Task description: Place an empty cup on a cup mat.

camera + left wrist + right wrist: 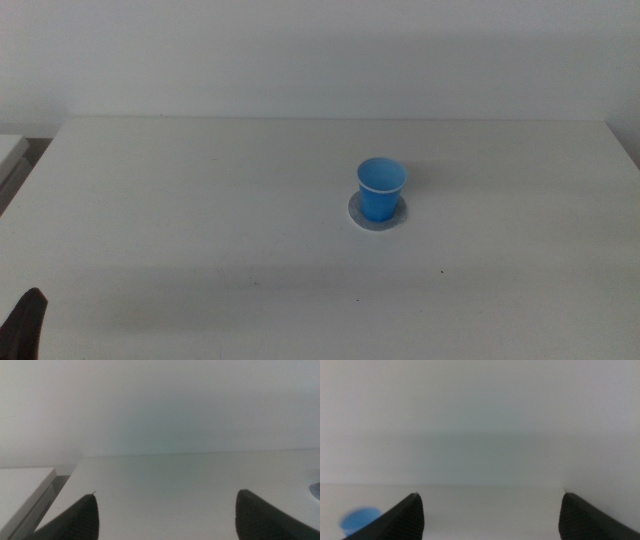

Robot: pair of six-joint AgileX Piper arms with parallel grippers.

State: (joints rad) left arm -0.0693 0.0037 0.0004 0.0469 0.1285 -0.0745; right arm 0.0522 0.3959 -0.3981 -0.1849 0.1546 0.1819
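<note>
Blue plastic, tapered and white-rimmed, the cup (381, 188) stands upright on the mat (377, 216) in the middle view, right of the centre of the white surface (200, 200). The mat is a flat speckled grey disc with a pale edge, showing as a thin ring around the cup's base, a little more of it at the front. The cup looks empty. Only a dark tip of the left claw (25, 322) shows at the bottom left corner, well apart from the cup; the right arm is out of this view.

In the left wrist view the left claw (165, 520) is released, its two dark, finely ribbed jaws wide apart with bare matte surface between them. A grey sliver at the far edge may be the mat; I cannot tell.

In the right wrist view the right claw (490, 520) is likewise spread and grasps nothing. The cup (359, 519) is a blurred blue patch off to one side, outside the jaws.

The placing looks done. The cup is light and narrow at the base, so a stray sweep from either arm could tip it or nudge it off the mat
</note>
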